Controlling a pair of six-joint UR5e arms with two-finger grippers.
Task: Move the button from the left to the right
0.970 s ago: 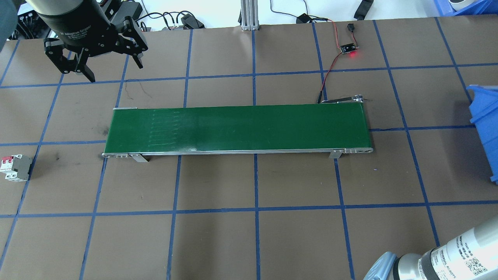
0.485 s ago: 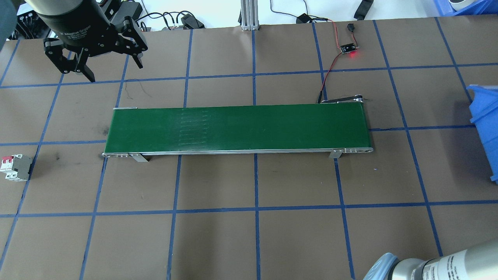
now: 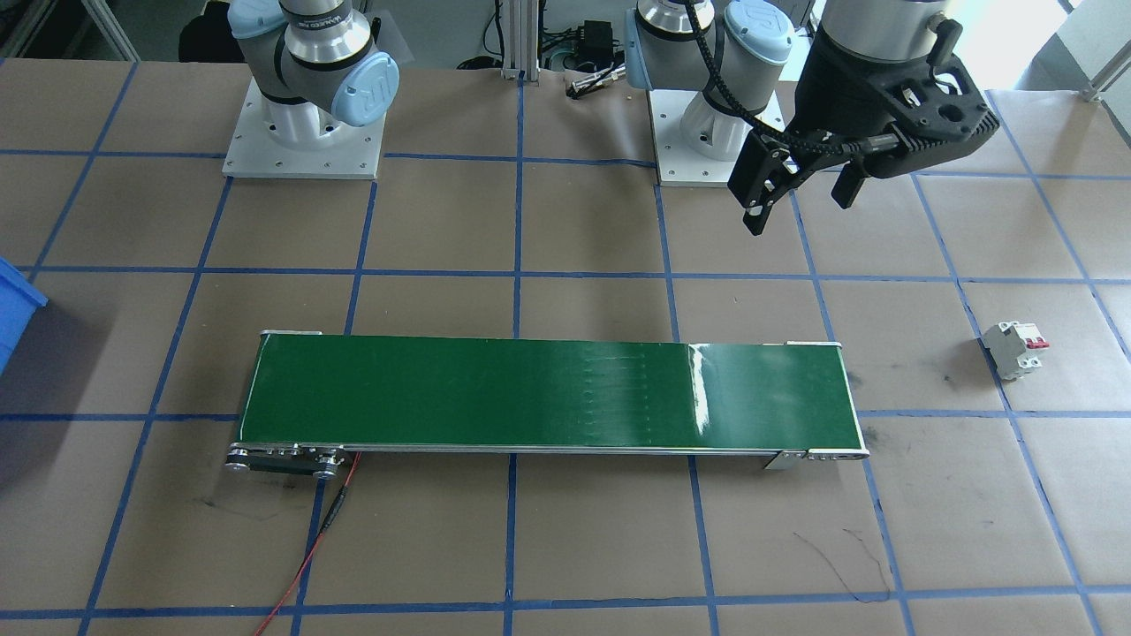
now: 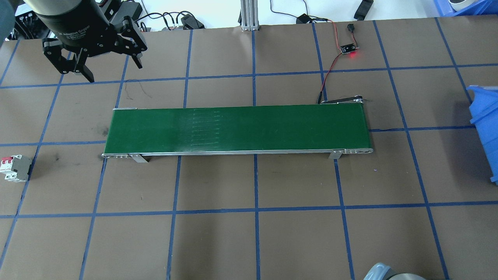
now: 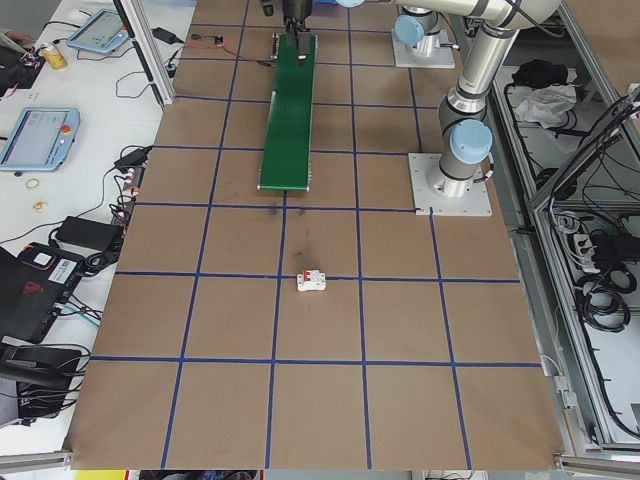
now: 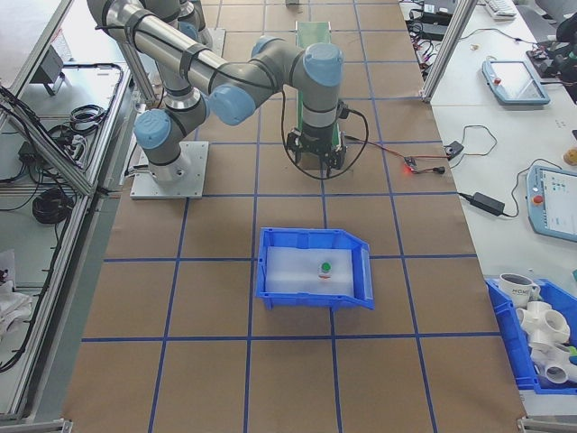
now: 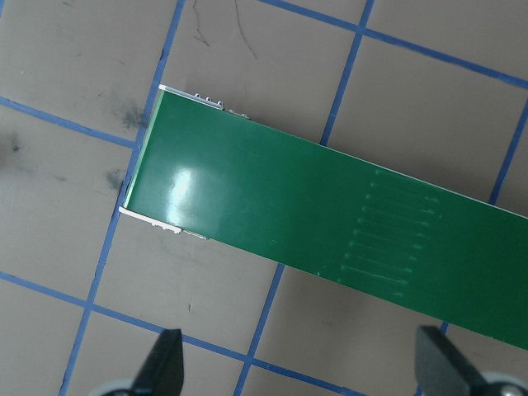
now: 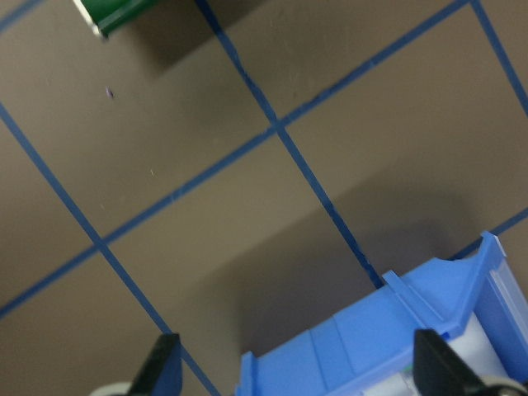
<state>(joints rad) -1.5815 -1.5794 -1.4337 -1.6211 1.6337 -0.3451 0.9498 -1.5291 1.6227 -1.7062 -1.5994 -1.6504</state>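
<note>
The button (image 6: 325, 268), small and hard to make out, appears to be lying inside the blue bin (image 6: 270, 236) at the right end of the counter (image 4: 249, 241), so the task is judged done. The left pincer (image 4: 102, 69) is held open and empty above the counter near the left end of the green belt (image 4: 237, 128). The right pincer (image 8: 293, 375) is also spread empty over the bin's rim, which could be clipped and the bin shoved if that arm is lowered carelessly.

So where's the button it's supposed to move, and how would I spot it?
Look at the blue bin on the table at the robot's right end, beyond the end of the green conveyor belt. The button sits on the bin's pale floor, the only thing in it: a tiny piece with a round green cap, unlike the white circuit breaker with red levers at the opposite end.
</note>
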